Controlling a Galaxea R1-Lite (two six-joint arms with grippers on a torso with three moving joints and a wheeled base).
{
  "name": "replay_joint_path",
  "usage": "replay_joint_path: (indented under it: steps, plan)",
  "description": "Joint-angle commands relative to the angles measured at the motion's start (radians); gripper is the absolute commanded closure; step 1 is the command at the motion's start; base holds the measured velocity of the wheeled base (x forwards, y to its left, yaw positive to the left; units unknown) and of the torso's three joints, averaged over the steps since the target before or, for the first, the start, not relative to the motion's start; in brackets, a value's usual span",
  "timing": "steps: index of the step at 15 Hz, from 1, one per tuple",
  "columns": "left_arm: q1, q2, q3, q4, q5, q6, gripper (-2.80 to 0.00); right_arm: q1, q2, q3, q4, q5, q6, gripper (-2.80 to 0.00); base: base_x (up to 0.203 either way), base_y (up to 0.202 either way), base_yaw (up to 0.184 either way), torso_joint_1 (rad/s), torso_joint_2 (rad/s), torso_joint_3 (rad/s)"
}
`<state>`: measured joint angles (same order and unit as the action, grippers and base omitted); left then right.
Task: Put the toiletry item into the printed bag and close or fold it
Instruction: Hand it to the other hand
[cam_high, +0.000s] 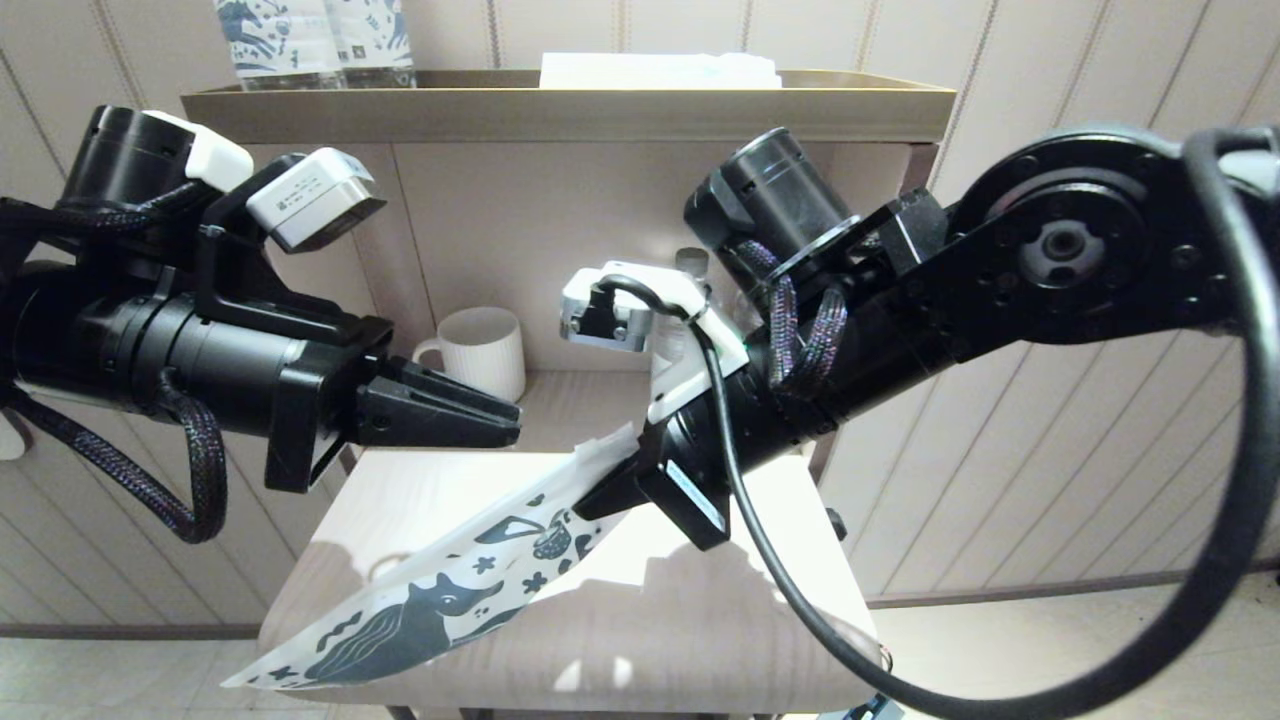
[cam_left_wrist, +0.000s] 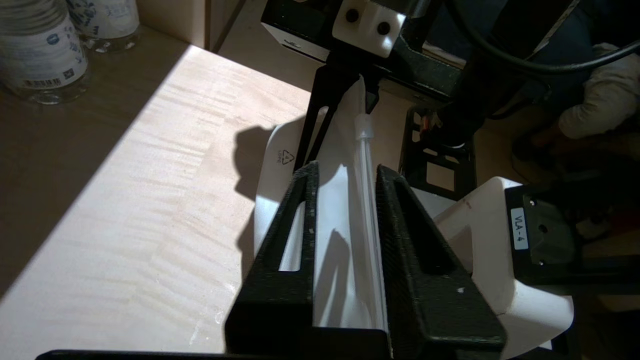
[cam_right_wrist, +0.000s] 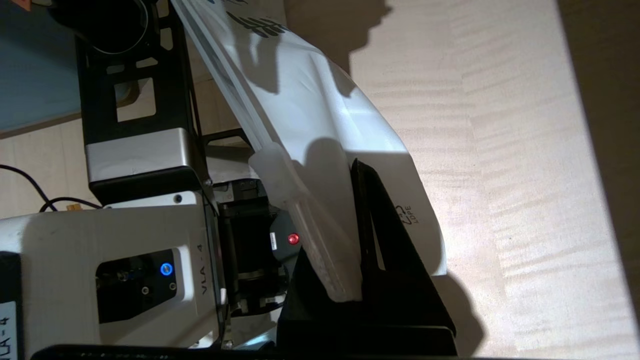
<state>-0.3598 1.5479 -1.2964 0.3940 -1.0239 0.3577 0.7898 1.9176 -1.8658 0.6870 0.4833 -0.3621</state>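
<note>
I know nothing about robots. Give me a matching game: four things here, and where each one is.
Things:
1. printed bag
2. white mug
3. water bottles
4. left gripper

Places:
A. on the top shelf
B. held by its upper end in the right gripper, slanting over the table
C. in the recess under the shelf
D. in the air, left of the bag's upper end

Pairs: 1-B, 2-C, 3-A, 4-D

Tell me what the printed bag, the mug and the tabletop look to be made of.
Printed bag, held in the right end effector: thin glossy white plastic film, apparently; it bows softly, has a zip strip and a recycling mark reading LDPE. Mug: likely glazed ceramic, ribbed, off-white, faint sheen. Tabletop: pale wood or wood-look laminate, with matte grain lines.
</note>
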Motion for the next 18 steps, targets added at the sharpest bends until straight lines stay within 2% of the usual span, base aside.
replay_joint_path:
  steps: [1,3,9,11,14,16,18]
  plan:
    - [0.001,-0.015,-0.002,0.003,-0.005,0.000,-2.80,0.004,0.022,-0.017,0.003,-0.006,-0.003,0.00,0.000,0.000,0.000,0.000,0.00,0.000]
    - [0.001,-0.009,-0.012,0.002,-0.004,-0.035,-2.80,0.009,0.037,-0.038,0.004,-0.008,0.000,0.00,0.000,0.000,0.000,0.000,0.00,0.000]
    - [-0.025,0.021,-0.006,-0.002,0.050,-0.034,-2.80,0.017,0.062,-0.064,-0.001,-0.020,0.002,0.00,0.000,0.000,0.000,0.000,0.00,0.000]
    - [-0.025,0.021,0.012,-0.053,0.055,-0.035,-2.80,0.017,0.068,-0.064,-0.007,-0.022,0.002,0.00,0.000,0.000,0.000,0.000,0.00,0.000]
    - [-0.044,0.021,0.072,-0.170,0.126,-0.040,-2.80,0.019,0.080,-0.064,-0.039,-0.042,0.033,0.00,0.000,0.000,0.000,0.000,0.00,0.000]
    - [-0.059,0.021,0.122,-0.260,0.145,-0.040,-2.80,0.019,0.077,-0.065,-0.041,-0.045,0.038,0.00,0.000,0.000,0.000,0.000,0.00,0.000]
    - [-0.061,0.021,0.134,-0.286,0.155,-0.040,-2.80,0.019,0.076,-0.065,-0.041,-0.045,0.038,0.00,0.000,0.000,0.000,0.000,0.00,0.000]
